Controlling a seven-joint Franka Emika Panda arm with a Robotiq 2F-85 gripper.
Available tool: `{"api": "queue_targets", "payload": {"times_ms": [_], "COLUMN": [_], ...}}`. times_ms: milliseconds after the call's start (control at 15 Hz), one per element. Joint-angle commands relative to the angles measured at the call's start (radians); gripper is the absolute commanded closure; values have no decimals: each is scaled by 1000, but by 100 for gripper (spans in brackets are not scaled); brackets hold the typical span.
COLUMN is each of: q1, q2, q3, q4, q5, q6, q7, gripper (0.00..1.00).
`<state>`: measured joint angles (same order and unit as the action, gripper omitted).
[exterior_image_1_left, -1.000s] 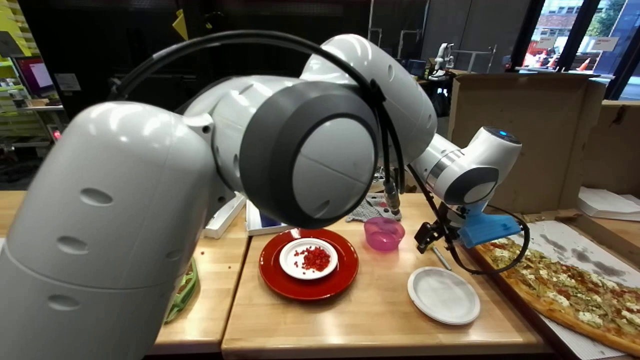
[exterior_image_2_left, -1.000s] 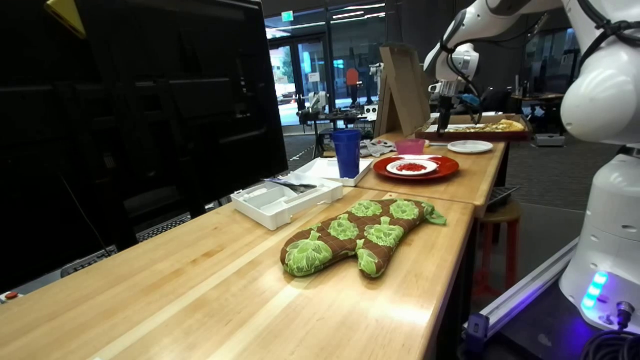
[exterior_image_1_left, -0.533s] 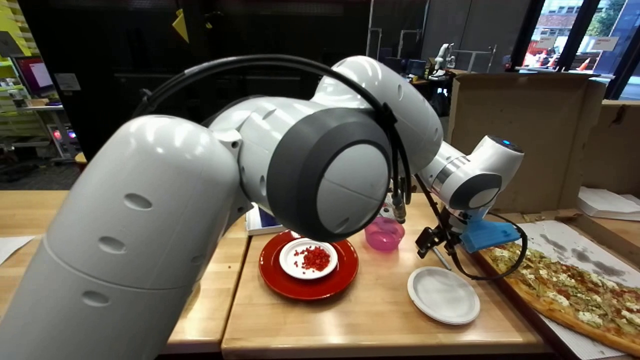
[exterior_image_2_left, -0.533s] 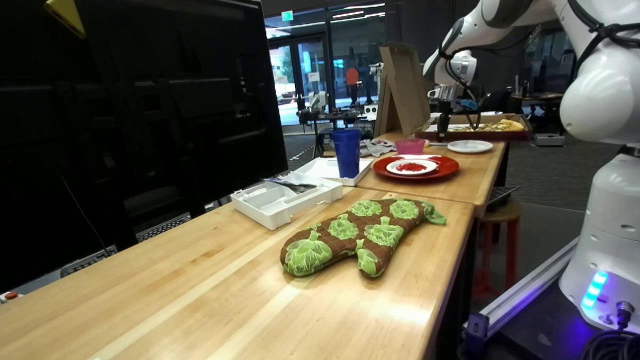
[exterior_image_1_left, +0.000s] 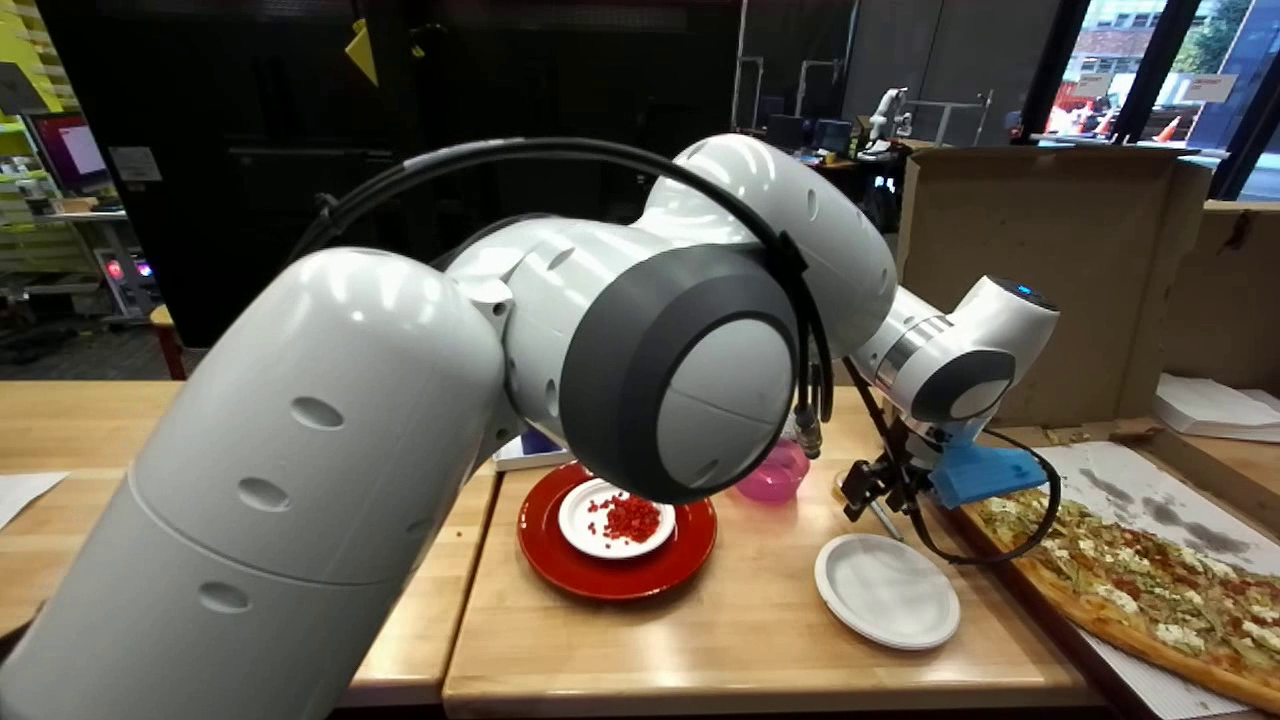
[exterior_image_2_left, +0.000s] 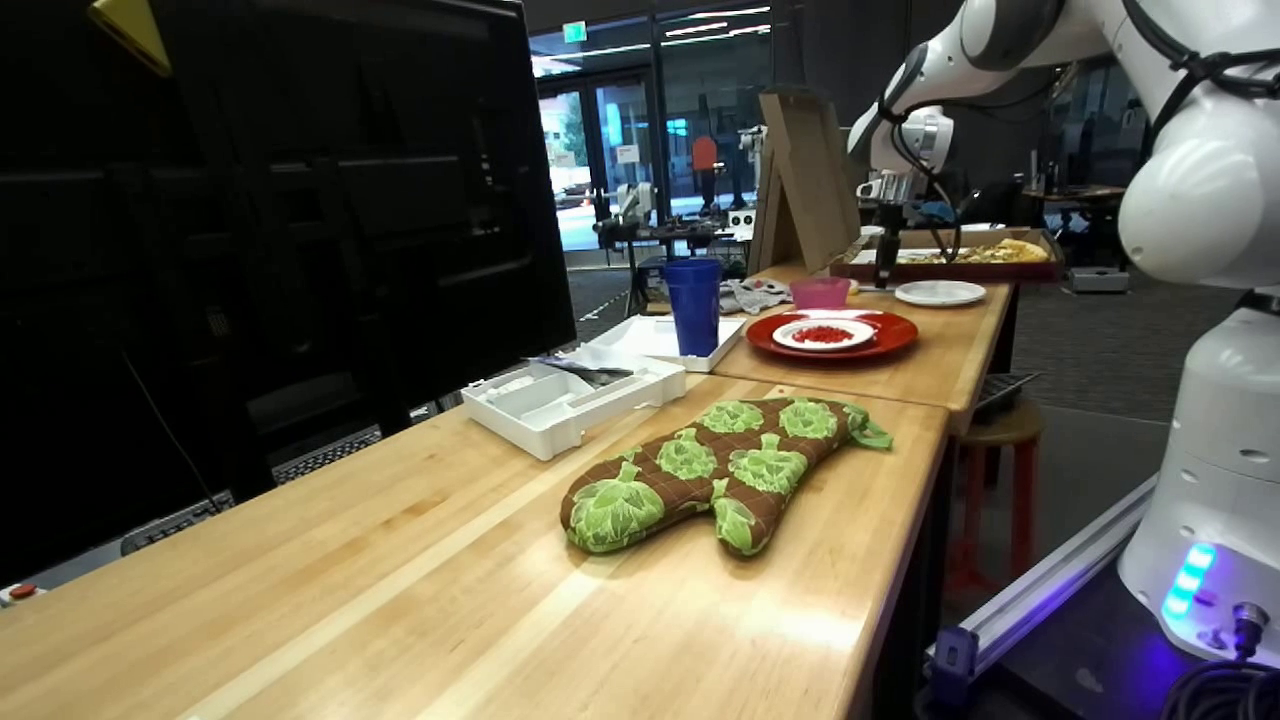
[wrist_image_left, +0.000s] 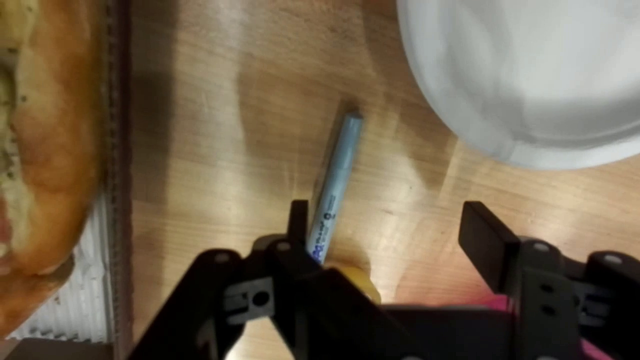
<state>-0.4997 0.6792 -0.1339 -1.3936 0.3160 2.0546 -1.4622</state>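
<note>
My gripper (wrist_image_left: 387, 230) is open and empty above the wooden table, fingers wide apart. In the wrist view a grey-blue marker (wrist_image_left: 336, 187) lies on the table beside the left finger, which hides its lower end. A yellow thing (wrist_image_left: 357, 280) shows partly behind that finger. A white plate (wrist_image_left: 550, 155) lies to the upper right. In an exterior view the gripper (exterior_image_1_left: 865, 488) hangs over the marker (exterior_image_1_left: 884, 520), between the pink bowl (exterior_image_1_left: 770, 480) and the white plate (exterior_image_1_left: 888, 590). The gripper (exterior_image_2_left: 887, 255) also shows in an exterior view, behind the red plate (exterior_image_2_left: 895, 340).
An open pizza box (exterior_image_1_left: 1050, 290) with pizza (exterior_image_1_left: 1130, 590) stands beside the gripper. A small white plate (exterior_image_1_left: 580, 525) with red bits sits on the red plate. A blue cup (exterior_image_2_left: 693, 305), a white tray (exterior_image_2_left: 540, 425) and an oven mitt (exterior_image_2_left: 700, 470) are on the table.
The arm has come down and forward, and the gripper has moved lower and slightly right in an exterior view, closer to the marker. The objects on the table have not moved.
</note>
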Motion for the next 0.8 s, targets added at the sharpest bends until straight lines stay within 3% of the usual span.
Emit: {"api": "queue_targets", "payload": {"times_ms": [0, 133, 733], "q1": [-18, -21, -22], "q2": [20, 27, 58], "q3": [17, 18, 21], "q4": [45, 55, 96], "q5": [-27, -27, -30], "q6": [-33, -39, -70], "q7": [9, 10, 14], "gripper": [16, 12, 14]}}
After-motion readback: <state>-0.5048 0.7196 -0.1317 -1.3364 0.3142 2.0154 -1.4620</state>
